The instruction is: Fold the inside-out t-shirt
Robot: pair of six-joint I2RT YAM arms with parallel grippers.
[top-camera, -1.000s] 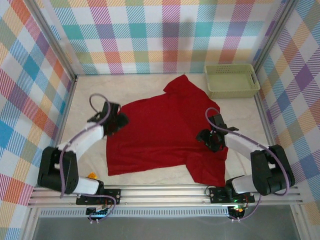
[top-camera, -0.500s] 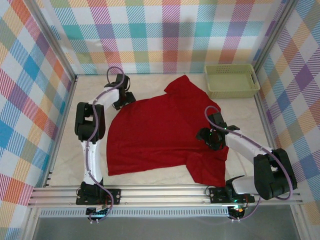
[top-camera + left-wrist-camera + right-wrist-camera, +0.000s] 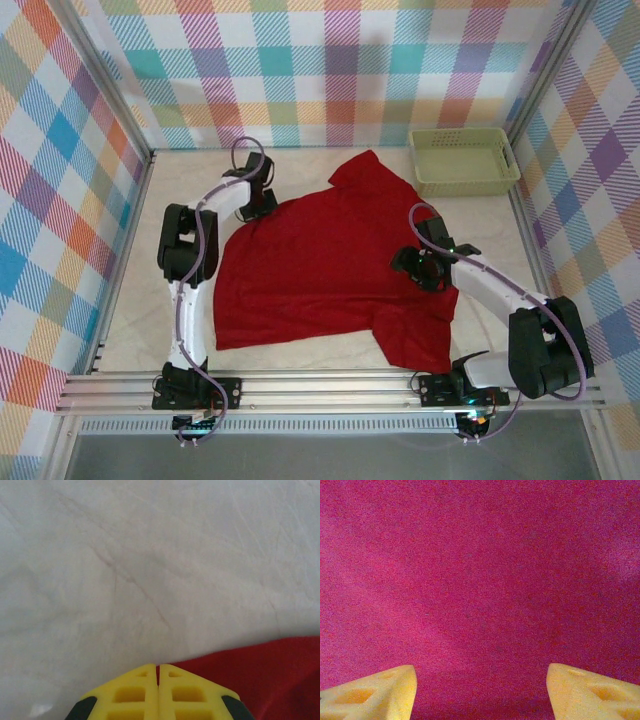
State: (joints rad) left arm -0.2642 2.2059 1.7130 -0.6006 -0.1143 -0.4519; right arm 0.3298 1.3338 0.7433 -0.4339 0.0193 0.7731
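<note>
1. Left gripper [image 3: 158, 667]: jaws closed together at the far-left corner of the plain deep-red cloth t-shirt [image 3: 320, 270]; can't confirm any cloth is pinched.
2. Right gripper [image 3: 480, 669]: wide, over the shirt's right side.
3. Shirt lies flat on the pale table [image 3: 300, 165], centre. No fold made; all folding left.
4. Long axis likely left-right: hem left, sleeves far and near-right.

Multicolour plaid walls [image 3: 300, 70] on 3 sides, pale marbled tabletop [image 3: 140, 300], alu rail [image 3: 330, 385] at near edge
</note>
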